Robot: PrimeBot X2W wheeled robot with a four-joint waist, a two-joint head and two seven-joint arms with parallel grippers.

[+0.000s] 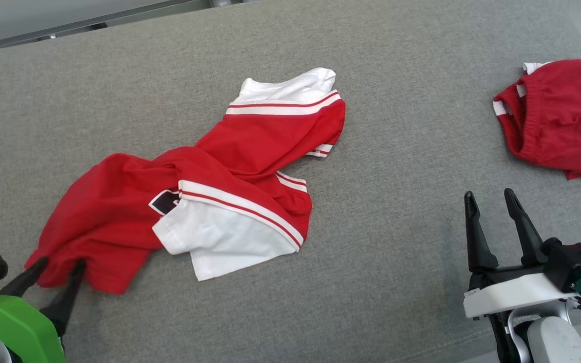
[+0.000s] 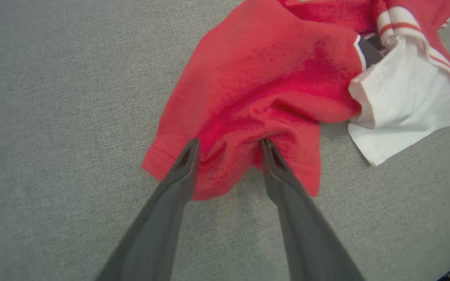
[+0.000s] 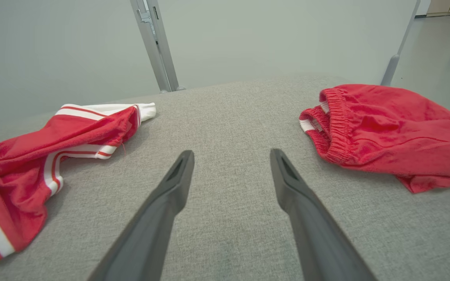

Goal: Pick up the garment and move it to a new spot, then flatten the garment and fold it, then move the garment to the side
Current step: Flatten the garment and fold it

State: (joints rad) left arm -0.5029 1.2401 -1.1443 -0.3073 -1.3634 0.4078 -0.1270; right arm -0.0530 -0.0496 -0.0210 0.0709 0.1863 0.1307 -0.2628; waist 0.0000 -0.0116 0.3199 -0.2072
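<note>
A grey counter (image 1: 396,282) covered in coarse woven cloth stretches from edge to edge. The garment (image 1: 205,171), a soft red jersey with white sleeves and red-and-white striped bands, lies crumpled from the centre toward the lower left. Red shorts (image 1: 563,121) with a gathered elastic waist sit bunched at the upper right. At the lower right, the right tool (image 1: 488,192) hovers wide over bare cloth. At the lower left, the left tool (image 1: 61,262) stands parted, its tips touching the garment's puckered red hem.
</note>
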